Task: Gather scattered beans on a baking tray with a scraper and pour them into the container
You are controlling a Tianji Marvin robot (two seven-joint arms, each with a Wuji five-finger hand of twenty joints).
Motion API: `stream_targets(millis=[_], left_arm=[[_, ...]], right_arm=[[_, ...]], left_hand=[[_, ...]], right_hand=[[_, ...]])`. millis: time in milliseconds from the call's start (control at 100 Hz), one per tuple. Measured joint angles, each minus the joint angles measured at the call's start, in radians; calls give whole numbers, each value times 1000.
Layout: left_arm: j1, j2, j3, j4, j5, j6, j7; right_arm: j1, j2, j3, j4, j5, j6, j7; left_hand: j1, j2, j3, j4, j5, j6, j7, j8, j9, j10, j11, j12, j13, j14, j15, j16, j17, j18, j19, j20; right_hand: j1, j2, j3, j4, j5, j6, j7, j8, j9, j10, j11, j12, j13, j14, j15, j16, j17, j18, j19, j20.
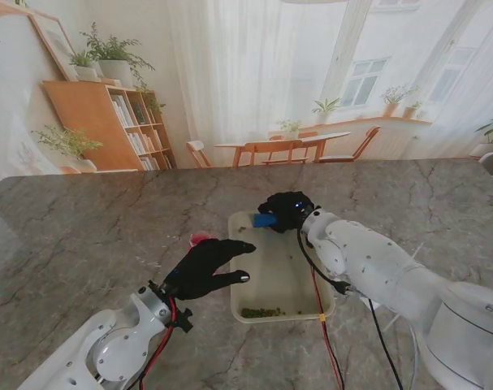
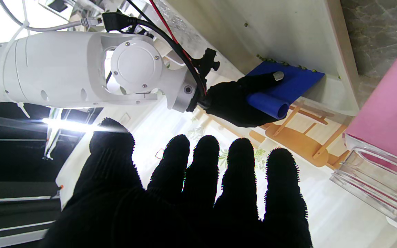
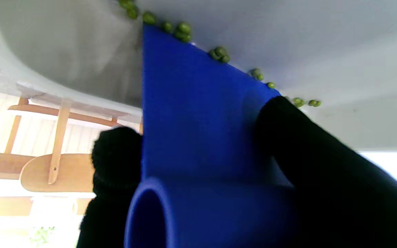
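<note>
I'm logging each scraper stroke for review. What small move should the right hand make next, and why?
Probably draw the blue scraper toward me along the baking tray. The right hand holds it at the far end, blade edge on the tray floor with green beans lined along it, while a pile of beans already sits at the near end.

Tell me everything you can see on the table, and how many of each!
Baking tray: one, cream, middle of the table.
Scraper: one, blue, at the tray's far end, held by the right hand.
Beans: many, green, a pile at the tray's near end; a few more along the scraper's edge.
Container: one, pink with a clear rim, left of the tray.
Table: one, grey marble.
Left hand: black glove, open over the tray's left rim.
Right hand: black glove, gripping the scraper.
</note>
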Motion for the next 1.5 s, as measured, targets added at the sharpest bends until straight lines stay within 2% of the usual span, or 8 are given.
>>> stream_targets(millis=[180,310,540,850,1050,1250,1500], left_arm=[[0,0,-1,0,1,1,1],[1,0,-2,0,1,1,1],[7,0,-9,-2,3,1,5],[20,-1,-19,-6,11,1,18],[33,-1,-28,-14,20,-1,33],[46,-2,-42,-23,26,-1,40],[62,-3,-56,-33,33,0,53]], right_arm=[[-3,5,15,-16,0,-11,26],[-15,25,36,-66,-9,-15,61],[-38,57,72,-133,-36,-20,107],[-133,136,205,-315,-106,-20,226],[-211,176,307,-430,-157,-22,318],[-296,206,402,-528,-211,-36,369],[-390,225,498,-618,-254,-56,406]], left_hand=[[0,0,0,0,0,0,0,0,0,0,0,0,0,0,0,0,0,0,0,0],[0,0,0,0,0,0,0,0,0,0,0,0,0,0,0,0,0,0,0,0],[0,0,0,0,0,0,0,0,0,0,0,0,0,0,0,0,0,0,0,0],[0,0,0,0,0,0,0,0,0,0,0,0,0,0,0,0,0,0,0,0],[0,0,0,0,0,0,0,0,0,0,0,0,0,0,0,0,0,0,0,0],[0,0,0,0,0,0,0,0,0,0,0,0,0,0,0,0,0,0,0,0],[0,0,0,0,0,0,0,0,0,0,0,0,0,0,0,0,0,0,0,0]], right_hand=[[0,-15,16,0,12,0,0,0,21,0,0,1,19,-15,39,28,32,-24,40,14],[0,-35,31,0,27,0,0,0,37,0,0,12,34,-27,75,43,64,-57,75,38],[0,-52,51,0,37,0,2,0,48,0,0,13,44,-37,91,60,81,-73,89,39],[0,-71,71,0,50,0,6,0,69,0,-11,35,62,-46,106,77,111,-86,90,50],[0,-76,73,0,50,0,10,0,79,0,-14,36,73,-49,108,78,116,-87,90,50],[0,-77,73,0,50,0,10,0,84,-3,-23,47,81,-57,115,88,118,-93,90,50],[0,-77,73,0,51,0,11,0,84,-6,-27,58,81,-57,116,98,119,-95,90,50]])
